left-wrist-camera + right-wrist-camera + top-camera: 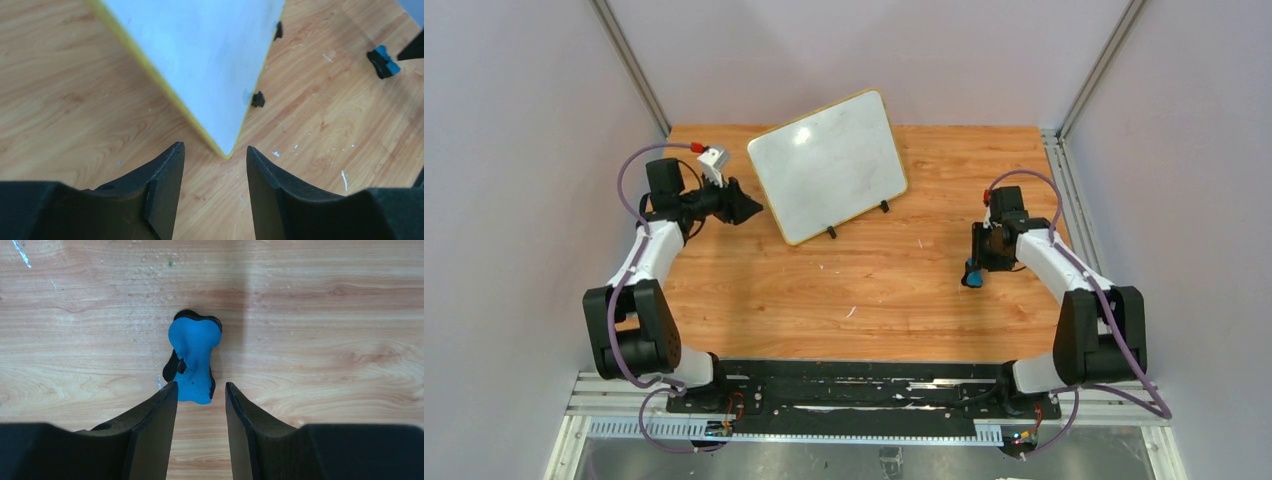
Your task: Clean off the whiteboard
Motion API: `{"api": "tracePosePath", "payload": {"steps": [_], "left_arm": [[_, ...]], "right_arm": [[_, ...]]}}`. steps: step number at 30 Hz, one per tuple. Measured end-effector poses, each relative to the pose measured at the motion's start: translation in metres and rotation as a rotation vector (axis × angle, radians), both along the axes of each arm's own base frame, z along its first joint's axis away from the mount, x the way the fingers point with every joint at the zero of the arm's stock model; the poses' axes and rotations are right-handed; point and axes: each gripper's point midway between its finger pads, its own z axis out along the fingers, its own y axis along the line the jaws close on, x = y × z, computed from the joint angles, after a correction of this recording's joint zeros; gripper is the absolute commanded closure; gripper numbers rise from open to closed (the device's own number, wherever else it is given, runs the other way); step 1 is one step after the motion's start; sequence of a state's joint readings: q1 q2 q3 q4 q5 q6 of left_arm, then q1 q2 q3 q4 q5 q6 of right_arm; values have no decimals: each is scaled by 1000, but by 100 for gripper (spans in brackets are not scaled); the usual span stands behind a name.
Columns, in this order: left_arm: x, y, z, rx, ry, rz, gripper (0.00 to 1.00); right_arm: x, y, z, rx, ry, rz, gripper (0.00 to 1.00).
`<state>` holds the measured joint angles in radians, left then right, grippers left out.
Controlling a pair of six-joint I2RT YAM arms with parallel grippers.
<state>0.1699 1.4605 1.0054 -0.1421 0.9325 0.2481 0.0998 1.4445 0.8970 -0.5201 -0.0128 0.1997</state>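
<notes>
Right of centre in the top view, the right claw [200, 385] hangs low over the blue eraser [194, 347], jaws parted around its near end without visibly gripping it, having, I judge, just set it down; farther up at left, the left claw [214, 147] gapes empty at the board's lower corner, likely having just let go of it. The whiteboard [829, 180] leans on two feet [831, 232] at upper centre of the desk [874, 300], nearly clean.

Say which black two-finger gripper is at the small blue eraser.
The right gripper: open, fingertips either side of the small blue eraser on the wooden table. The left gripper faces a corner of the yellow-framed whiteboard.
</notes>
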Motion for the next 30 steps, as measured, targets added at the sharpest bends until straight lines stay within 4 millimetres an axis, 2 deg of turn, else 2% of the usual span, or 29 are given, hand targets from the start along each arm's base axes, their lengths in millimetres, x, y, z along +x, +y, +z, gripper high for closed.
{"api": "tracePosePath", "payload": {"steps": [3,6,13,21,27,30], "left_arm": [[-7,19,-14,17,23,109,46],[-14,36,-26,52,31,223,41],[-23,70,-34,131,-50,479,37],[-19,110,-60,152,-31,757,32],[-22,122,-70,123,-74,859,31],[-20,121,-65,115,-102,866,31]], "right_arm": [[-1,-6,9,-24,-41,-25,59],[0,-12,21,-45,-109,-50,59],[1,-28,46,-96,-273,-125,58],[1,-43,39,-188,-336,-175,59],[-4,-39,35,-246,-478,-114,59],[-2,-42,42,-262,-535,-114,59]]}}
